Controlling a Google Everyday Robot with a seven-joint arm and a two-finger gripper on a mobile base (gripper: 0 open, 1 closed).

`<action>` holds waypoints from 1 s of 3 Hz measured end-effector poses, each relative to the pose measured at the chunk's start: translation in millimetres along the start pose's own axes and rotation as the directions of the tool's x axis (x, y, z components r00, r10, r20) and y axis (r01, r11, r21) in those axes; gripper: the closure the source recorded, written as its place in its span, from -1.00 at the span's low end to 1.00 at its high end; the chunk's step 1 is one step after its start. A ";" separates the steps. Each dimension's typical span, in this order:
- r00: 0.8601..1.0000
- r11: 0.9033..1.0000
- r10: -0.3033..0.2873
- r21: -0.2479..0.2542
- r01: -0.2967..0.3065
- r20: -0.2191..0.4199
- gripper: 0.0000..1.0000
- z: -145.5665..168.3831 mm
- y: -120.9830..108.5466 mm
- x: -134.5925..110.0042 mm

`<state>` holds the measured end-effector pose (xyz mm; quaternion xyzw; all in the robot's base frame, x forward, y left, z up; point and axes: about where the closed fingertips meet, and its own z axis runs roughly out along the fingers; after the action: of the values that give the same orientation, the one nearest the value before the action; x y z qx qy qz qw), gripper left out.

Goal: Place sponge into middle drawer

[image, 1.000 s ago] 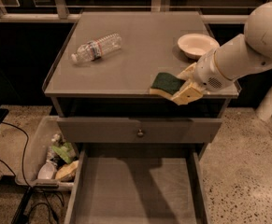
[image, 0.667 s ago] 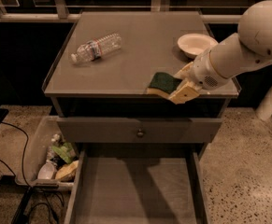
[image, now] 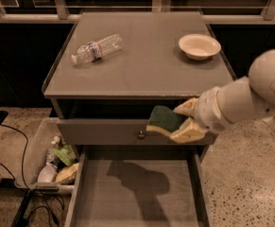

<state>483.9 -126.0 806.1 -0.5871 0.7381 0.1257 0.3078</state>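
Observation:
My gripper (image: 180,122) is shut on the sponge (image: 164,119), yellow with a dark green top, and holds it in the air in front of the top drawer front, above the open middle drawer (image: 137,193). The drawer is pulled out below, with a flat grey floor and low side walls; the arm's shadow falls on its floor. The white arm reaches in from the right.
On the cabinet top (image: 146,56) lie a plastic water bottle (image: 97,48) at the left and a cream bowl (image: 199,46) at the right. The top drawer front has a small round knob (image: 141,135). A bin of trash (image: 56,162) stands on the floor at the left.
The gripper with the sponge has moved down and forward, off the cabinet top's front edge to in front of the top drawer, above the open drawer. The bowl now shows in full.

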 end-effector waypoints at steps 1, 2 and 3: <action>1.000 0.999 0.017 -0.047 -0.017 0.007 1.00 27.7 60.2 40.7; 0.999 0.998 0.041 -0.056 -0.040 0.025 1.00 74.2 71.2 80.6; 0.999 0.998 0.041 -0.056 -0.040 0.025 1.00 74.2 71.2 80.6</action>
<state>429.7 -129.2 687.3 -0.5788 0.7420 0.1600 0.2981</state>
